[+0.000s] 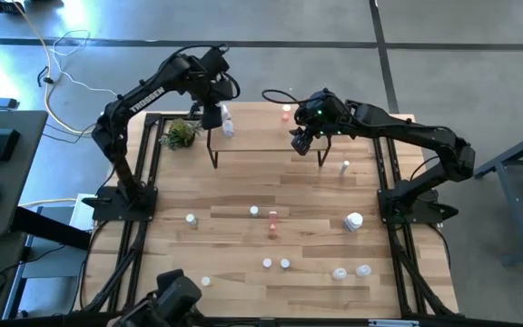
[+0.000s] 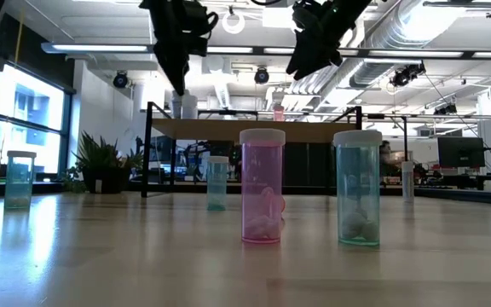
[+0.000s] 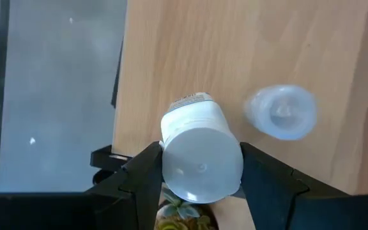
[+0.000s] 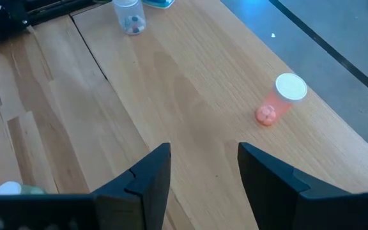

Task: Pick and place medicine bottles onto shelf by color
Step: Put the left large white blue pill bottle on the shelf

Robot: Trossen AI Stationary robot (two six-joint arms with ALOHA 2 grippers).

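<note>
While many medicine bottles (image 1: 271,263) remain scattered on the near tabletop (image 1: 243,300), we find the left gripper (image 3: 200,185) clamping a white bottle (image 3: 200,156) over the shelf's (image 1: 261,141) left end; the right gripper (image 4: 203,176) hangs part open near a pink bottle (image 4: 280,99) already shelved.

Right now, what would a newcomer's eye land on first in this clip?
Probably the left gripper over the shelf's left end, fingers on either side of a white bottle beside a clear one. Next, the right gripper, open and empty above the shelf's right end near a pink bottle.
</note>
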